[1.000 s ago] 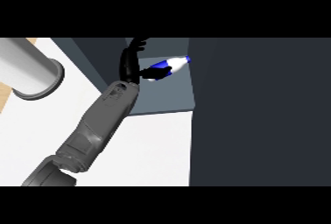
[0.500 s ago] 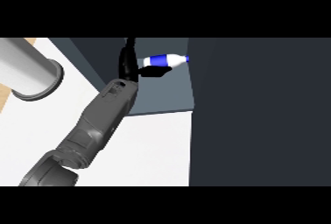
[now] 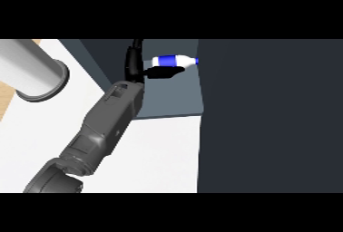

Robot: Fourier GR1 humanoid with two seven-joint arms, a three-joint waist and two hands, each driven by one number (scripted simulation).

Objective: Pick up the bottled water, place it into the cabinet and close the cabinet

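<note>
The bottled water (image 3: 175, 60), white with a blue label, lies on its side inside the open cabinet (image 3: 167, 97), its cap pointing right towards the dark cabinet door (image 3: 268, 118). My left hand (image 3: 136, 63) reaches into the cabinet from the lower left on a long grey forearm. Its fingers stand straight up just left of the bottle, with a small gap showing between them and it. The thumb (image 3: 164, 71) sticks out to the right directly under the bottle and looks to be touching it. My right hand is nowhere in the head view.
A light grey cylinder (image 3: 30, 72) with a rimmed end lies at the upper left on the white counter (image 3: 154, 154). The big dark door panel fills the right half of the view, beside the cabinet opening.
The bottle has gone from tilted against the hand to level, a little higher and further right. The hand's fingers have straightened away from it; the forearm has barely moved.
</note>
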